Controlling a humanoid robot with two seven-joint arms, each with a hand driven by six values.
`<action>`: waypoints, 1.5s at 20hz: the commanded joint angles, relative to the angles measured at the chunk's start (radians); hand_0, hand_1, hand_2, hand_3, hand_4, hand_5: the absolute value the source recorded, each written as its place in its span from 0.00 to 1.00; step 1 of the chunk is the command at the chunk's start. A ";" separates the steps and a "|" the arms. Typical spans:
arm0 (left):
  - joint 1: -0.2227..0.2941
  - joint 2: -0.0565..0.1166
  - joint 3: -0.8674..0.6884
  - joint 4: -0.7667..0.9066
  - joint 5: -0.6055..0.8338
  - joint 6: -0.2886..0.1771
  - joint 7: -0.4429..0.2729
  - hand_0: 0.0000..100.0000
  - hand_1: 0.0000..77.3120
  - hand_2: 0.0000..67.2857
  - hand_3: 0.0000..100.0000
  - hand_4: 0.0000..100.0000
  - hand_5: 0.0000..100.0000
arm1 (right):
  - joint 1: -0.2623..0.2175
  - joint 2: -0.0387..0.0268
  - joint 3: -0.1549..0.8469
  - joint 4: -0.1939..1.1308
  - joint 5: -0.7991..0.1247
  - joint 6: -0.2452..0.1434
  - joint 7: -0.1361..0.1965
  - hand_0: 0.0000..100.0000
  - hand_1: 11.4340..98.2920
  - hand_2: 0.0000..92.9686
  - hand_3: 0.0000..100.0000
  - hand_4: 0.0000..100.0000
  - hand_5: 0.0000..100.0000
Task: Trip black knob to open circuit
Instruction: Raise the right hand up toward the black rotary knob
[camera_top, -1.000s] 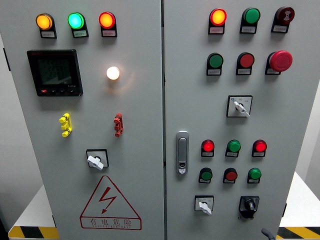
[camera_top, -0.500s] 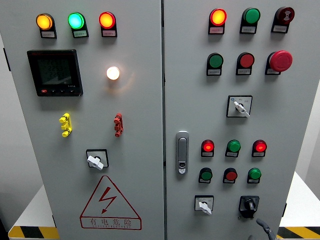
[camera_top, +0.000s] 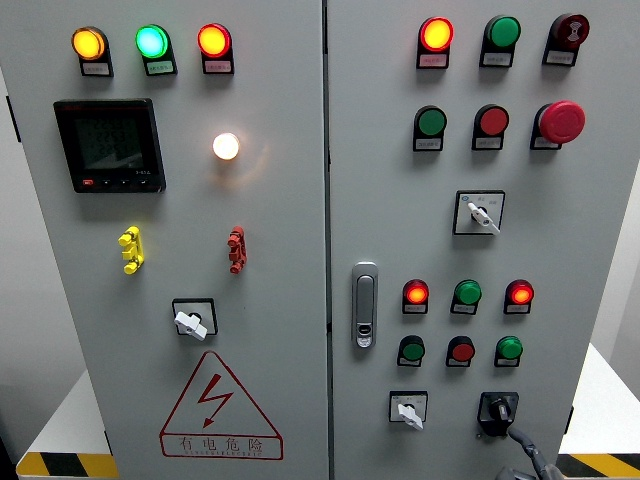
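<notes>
so you're looking at a big grey cabinet (camera_top: 260, 300) with two doors, and the whole job sits on the right door, down in its bottom right corner. the left door has the dark meter screen (camera_top: 110, 145) near its top left and the red warning triangle (camera_top: 220, 405) along its bottom edge, none of which you need. the right door carries rows of red and green lamps, a red mushroom button (camera_top: 560, 121) near its top right corner, and a silver door latch (camera_top: 365, 305) on its left edge.

the black knob (camera_top: 497, 410) is the last thing in the bottom row, right of the white selector switch (camera_top: 408, 410). it looks like a hard plastic rotary handle with a raised ridge across the middle, so i'd guess stiff, with a firm click and a slightly slick surface. pinch across that ridge and twist, don't push on the face.

your right hand (camera_top: 525, 458) is only poking in at the bottom edge, one finger tip just under the knob, nothing held. can't tell how the fingers are set, too little showing. left hand isn't in shot.
</notes>
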 joint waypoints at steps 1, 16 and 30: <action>0.000 0.000 0.000 0.000 0.000 0.000 0.000 0.00 0.04 0.19 0.21 0.07 0.02 | 0.006 0.0014 0.000 0.000 0.000 0.000 -0.005 1.00 0.81 0.06 0.91 0.95 1.00; 0.000 0.000 0.000 0.000 0.000 0.000 0.000 0.00 0.04 0.19 0.21 0.07 0.02 | 0.021 0.0029 -0.011 0.003 0.014 0.000 -0.036 1.00 0.76 0.06 0.91 0.95 1.00; 0.000 0.000 0.000 0.000 0.000 0.000 0.000 0.00 0.04 0.19 0.21 0.07 0.02 | 0.026 0.0045 -0.021 0.007 0.048 -0.001 -0.057 1.00 0.75 0.06 0.91 0.96 1.00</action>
